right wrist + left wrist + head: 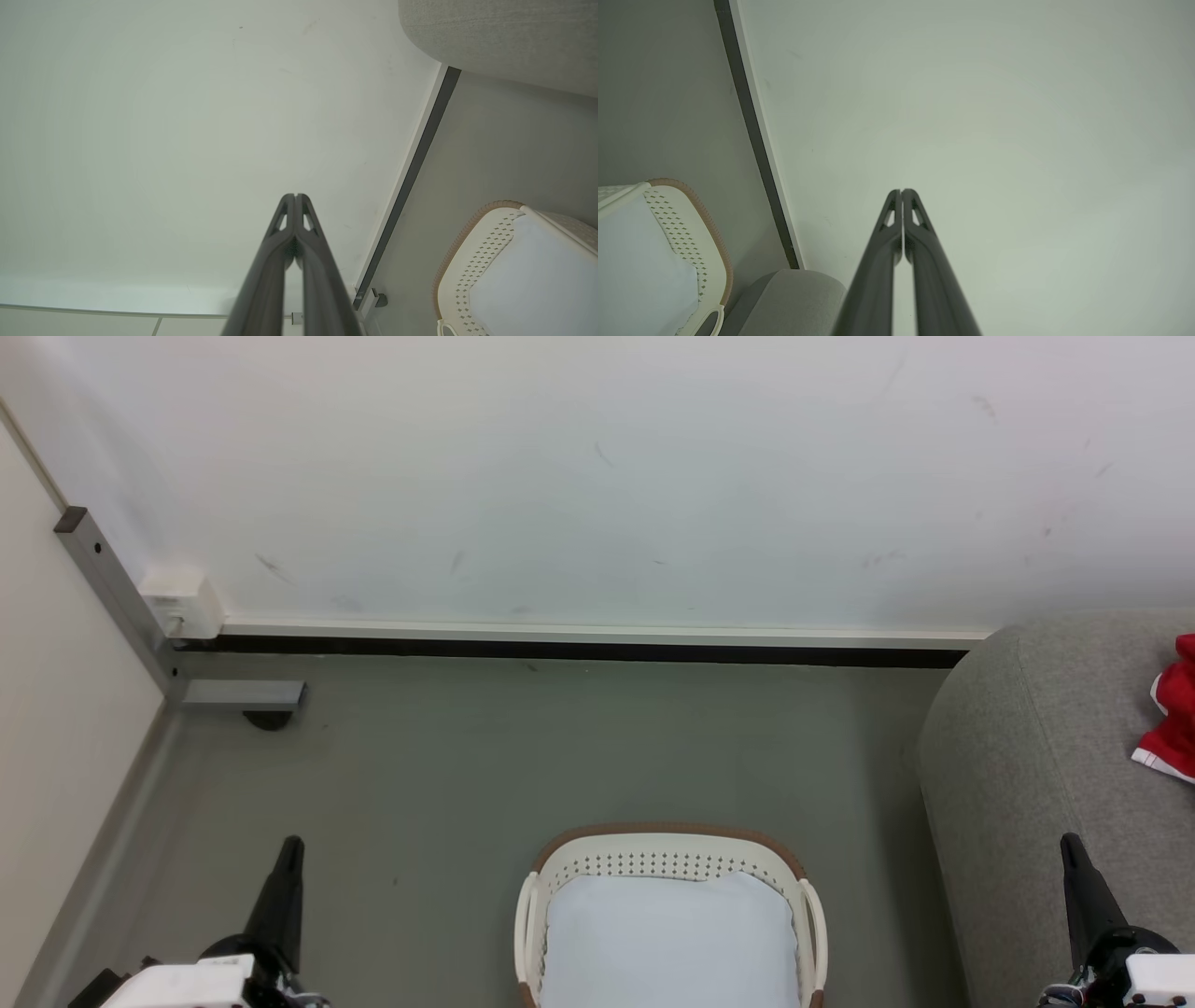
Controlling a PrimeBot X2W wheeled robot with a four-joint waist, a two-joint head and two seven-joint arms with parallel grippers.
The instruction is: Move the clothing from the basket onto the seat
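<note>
Head view hints at a slip: the pale pad (667, 933) filling the basket (653, 863) could be grabbed as clothing, or hide garments beneath. Counted: left gripper (292, 847) clenched, empty; one basket, one pad; one sofa (1027, 756); right gripper (1071, 845) likewise; one red garment (1172, 719) on the sofa.

basket (667, 831) at 6 o'clock, pale pad (667, 943) inside; red clothing (1174, 723) on seat (1027, 756) at 3; left gripper (292, 845) at 7, right gripper (1069, 842) at 5, both apart from basket
</note>
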